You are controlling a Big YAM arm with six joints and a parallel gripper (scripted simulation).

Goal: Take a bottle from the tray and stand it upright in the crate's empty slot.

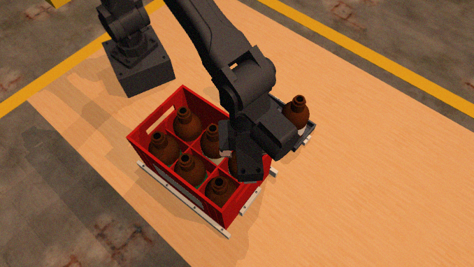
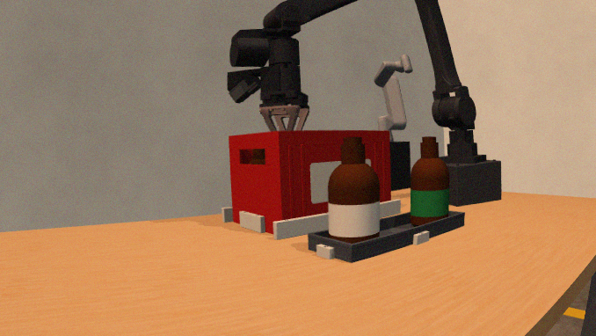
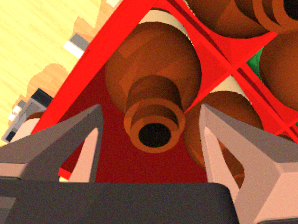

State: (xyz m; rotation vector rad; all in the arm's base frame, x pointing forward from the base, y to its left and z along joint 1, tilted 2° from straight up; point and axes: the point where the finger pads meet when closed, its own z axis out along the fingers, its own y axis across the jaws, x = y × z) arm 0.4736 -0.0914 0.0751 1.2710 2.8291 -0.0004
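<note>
The red crate [image 1: 241, 201] [image 2: 255, 189] [image 3: 93, 66] has a brown bottle in each of its six slots. My gripper [image 1: 236, 167] [image 2: 286, 129] [image 3: 151, 113] is open, pointing down at the corner slot on the tray side, its fingertips about level with the crate's rim. A bottle [image 3: 154, 55] stands in that slot, its neck between the spread fingers, with gaps on both sides. Its base is hidden. The dark tray [image 1: 307, 131] [image 2: 382, 251] holds a white-labelled bottle [image 1: 296, 113] [image 2: 353, 185] and a green-labelled bottle [image 2: 430, 176], both upright and apart.
Pale strips [image 1: 196, 208] [image 2: 303, 225] lie along the crate's foot, and small pale blocks [image 2: 421, 237] sit against the tray. Neighbouring bottles [image 1: 211, 141] [image 1: 219, 190] stand close to my fingers. A second, grey arm [image 2: 395, 101] stands in the background.
</note>
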